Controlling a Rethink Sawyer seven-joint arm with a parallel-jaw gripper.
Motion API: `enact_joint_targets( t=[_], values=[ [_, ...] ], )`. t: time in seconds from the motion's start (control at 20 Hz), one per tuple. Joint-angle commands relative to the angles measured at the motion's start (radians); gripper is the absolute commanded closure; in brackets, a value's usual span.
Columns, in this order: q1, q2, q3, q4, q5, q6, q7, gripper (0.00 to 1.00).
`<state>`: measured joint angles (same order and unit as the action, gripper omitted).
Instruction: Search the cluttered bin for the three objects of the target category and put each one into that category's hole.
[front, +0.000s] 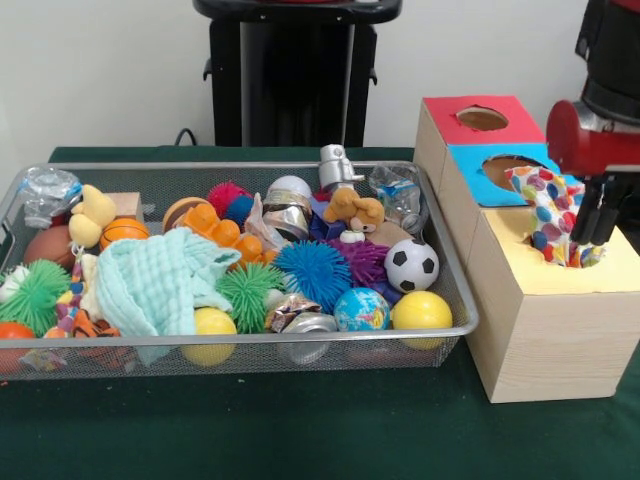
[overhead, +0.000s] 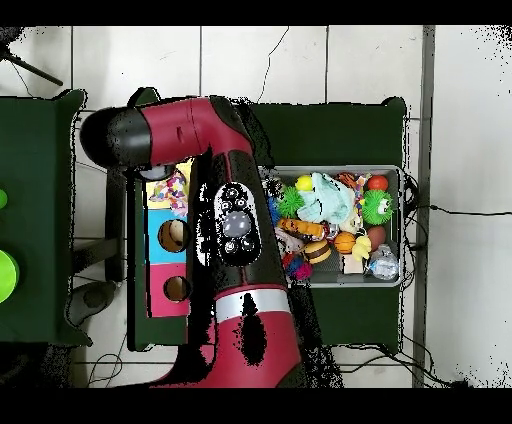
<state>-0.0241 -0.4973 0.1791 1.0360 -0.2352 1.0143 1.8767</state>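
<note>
Front view: wire-mesh bin on the green table, left and centre, packed nearly rim to rim. Just right of it, touching or almost so, a wooden box with three coloured tops in a row from far to near: red, blue, yellow, one round hole in each. Open strip of table along the near edge; little room between bin and box.

Gripper at the far right, over the yellow top's hole, empty beside a white cloth with coloured dots that sticks up out of the hole; dark fingers closed.

Counted in the bin: two yellow balls, one soccer ball, one globe ball, two green spiky balls, one blue spiky ball, one pale green cloth, one small basketball; more clutter hard to tell apart.

Overhead view: red arm across the middle, hiding the bin's edge nearest the box; bin's other rim right at the table's edge.
</note>
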Motion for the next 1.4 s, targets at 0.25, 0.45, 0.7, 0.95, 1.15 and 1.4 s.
enact_joint_targets(
  t=[0.25,0.45,0.7,0.95,1.15,1.4],
  values=[
    [-0.046,-0.002,0.073,-0.006,-0.063,0.048,-0.224,1.0],
    [-0.051,-0.011,0.067,0.019,-0.068,0.043,-0.228,1.0],
    [-0.077,-0.06,0.071,0.12,-0.059,0.023,-0.256,1.0],
    [-0.094,-0.104,0.076,0.212,-0.038,0.024,-0.239,1.0],
    [-0.092,-0.162,0.075,0.296,-0.017,0.022,-0.188,1.0],
    [-0.085,-0.209,0.07,0.373,-0.01,-0.008,-0.13,1.0]
  ],
)
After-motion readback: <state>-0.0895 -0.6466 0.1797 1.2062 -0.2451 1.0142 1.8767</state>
